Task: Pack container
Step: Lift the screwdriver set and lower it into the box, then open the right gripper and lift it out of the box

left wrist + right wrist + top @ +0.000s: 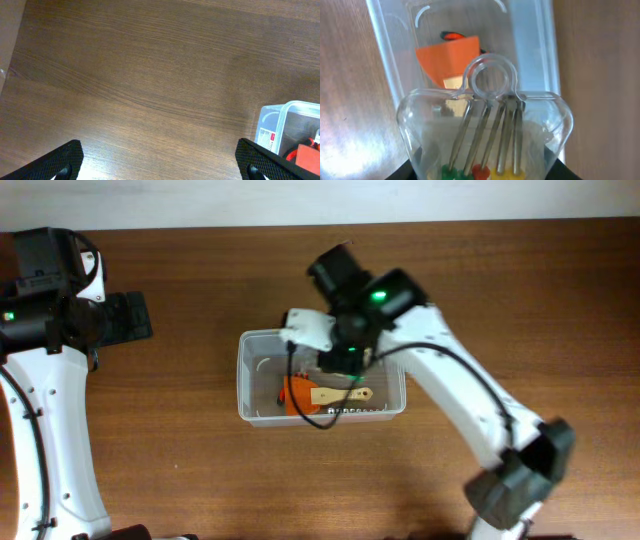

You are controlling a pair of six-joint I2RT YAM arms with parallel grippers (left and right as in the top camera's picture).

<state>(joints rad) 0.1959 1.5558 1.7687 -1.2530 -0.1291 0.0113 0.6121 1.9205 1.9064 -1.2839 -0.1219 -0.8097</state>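
Observation:
The clear plastic container (252,385) sits at the table's middle; it also shows in the right wrist view (385,45) and at the right edge of the left wrist view (287,122). Inside lie an orange tool with a wooden handle (338,394) and a small tool strip (355,411). My right gripper (340,358) hovers over the container, shut on a clear pack of screwdrivers (485,130) with green, red and yellow handles. My left gripper (160,165) is open and empty over bare table, far left of the container.
The wooden table (180,470) spreads all round the container. The left arm (60,310) stands at the far left. A black cable (300,405) from the right arm loops over the container. A pale wall edge (7,40) shows at far left.

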